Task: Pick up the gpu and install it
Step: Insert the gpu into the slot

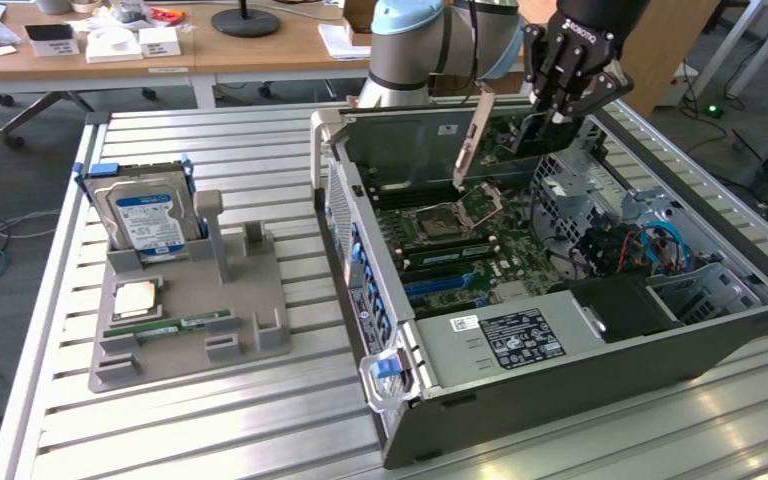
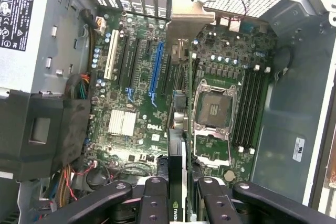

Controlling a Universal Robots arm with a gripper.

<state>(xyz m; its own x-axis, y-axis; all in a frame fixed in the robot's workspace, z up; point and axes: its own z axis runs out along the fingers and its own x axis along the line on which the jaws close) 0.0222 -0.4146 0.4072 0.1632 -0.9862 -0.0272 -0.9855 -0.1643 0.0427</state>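
Observation:
My gripper (image 1: 560, 108) hangs over the far end of the open computer case (image 1: 357, 250), shut on the gpu (image 1: 472, 135). The card's pale metal bracket slants down toward the motherboard (image 1: 458, 255) and its dark body sits between the fingers. In the wrist view the gpu (image 2: 177, 145) shows edge-on, held by the gripper (image 2: 178, 203), with its bracket (image 2: 186, 17) near the case's rear slot openings. It hovers above the board between the blue expansion slot (image 2: 156, 69) and the processor socket (image 2: 212, 111), apart from the board.
On the exterior view's left a grey holder (image 1: 244, 300) carries a blue-and-white hard drive (image 1: 147, 215), a processor chip (image 1: 136, 297) and a green memory stick (image 1: 184, 326). Inside the case lie the power supply (image 1: 518, 340), drive cage and cables (image 1: 624, 245). Desks stand behind.

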